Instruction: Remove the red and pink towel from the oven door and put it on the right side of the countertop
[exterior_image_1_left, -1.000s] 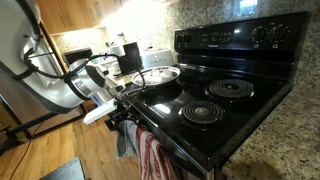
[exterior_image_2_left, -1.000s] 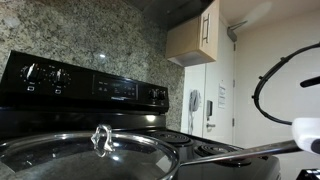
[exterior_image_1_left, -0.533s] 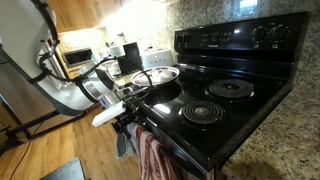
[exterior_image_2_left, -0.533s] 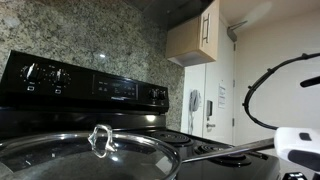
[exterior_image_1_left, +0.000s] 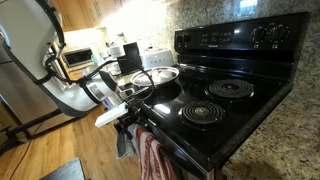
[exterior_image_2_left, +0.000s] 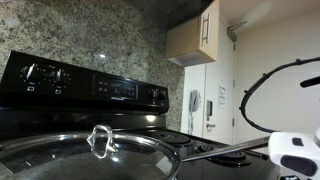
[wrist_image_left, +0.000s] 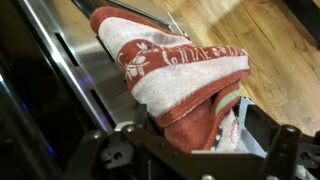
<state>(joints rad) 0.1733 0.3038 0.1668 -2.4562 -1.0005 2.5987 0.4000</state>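
Note:
The red and pink towel (wrist_image_left: 165, 75) hangs folded over the bar handle (wrist_image_left: 85, 75) of the black oven door (wrist_image_left: 25, 110) and fills the wrist view. It also shows in an exterior view (exterior_image_1_left: 152, 157), below the stove's front edge. My gripper (wrist_image_left: 195, 150) is open, with its fingers on either side of the towel's lower folds. In an exterior view the gripper (exterior_image_1_left: 127, 118) is at the handle, at the stove's front corner. The speckled granite countertop (exterior_image_1_left: 285, 135) lies beside the stove.
A grey-blue towel (exterior_image_1_left: 124, 140) hangs next to the red one. A pan with a glass lid (exterior_image_1_left: 158, 75) sits on the black stovetop (exterior_image_1_left: 215, 100) and shows close up (exterior_image_2_left: 95, 150). Wooden floor (wrist_image_left: 260, 40) lies below, with a fridge and cabinets (exterior_image_2_left: 205, 60) beyond.
The arm has moved a little lower and closer to the oven door handle. The towel still hangs on the handle.

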